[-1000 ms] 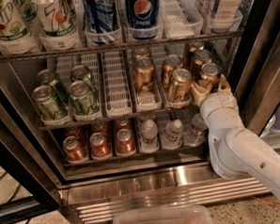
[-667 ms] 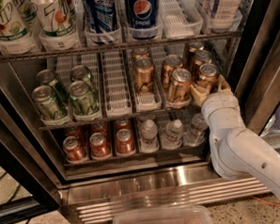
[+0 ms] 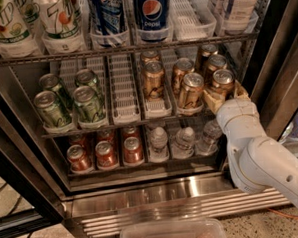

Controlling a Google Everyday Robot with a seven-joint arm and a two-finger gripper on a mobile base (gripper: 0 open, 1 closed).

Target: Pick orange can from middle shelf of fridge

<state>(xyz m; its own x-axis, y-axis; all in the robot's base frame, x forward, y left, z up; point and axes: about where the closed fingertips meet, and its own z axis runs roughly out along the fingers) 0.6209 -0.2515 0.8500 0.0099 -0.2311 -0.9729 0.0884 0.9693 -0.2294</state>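
Observation:
Several orange cans stand in the right lanes of the middle shelf [image 3: 125, 99] of the fridge [image 3: 168, 200]. The front right orange can [image 3: 222, 82] is at the shelf's right end. My gripper [image 3: 227, 96] reaches in from the lower right and sits right at this can's lower body, hiding its base. The white arm [image 3: 261, 160] covers the right end of the lower rack. Other orange cans [image 3: 191, 91] [image 3: 153, 78] stand just left of it.
Green cans [image 3: 88, 101] fill the shelf's left lanes. One white lane between them and the orange cans holds nothing. Tall bottles [image 3: 151, 13] stand on the rack above. Red cans [image 3: 105, 153] and clear bottles [image 3: 182, 139] stand below. The dark door frame [image 3: 281, 69] is close on the right.

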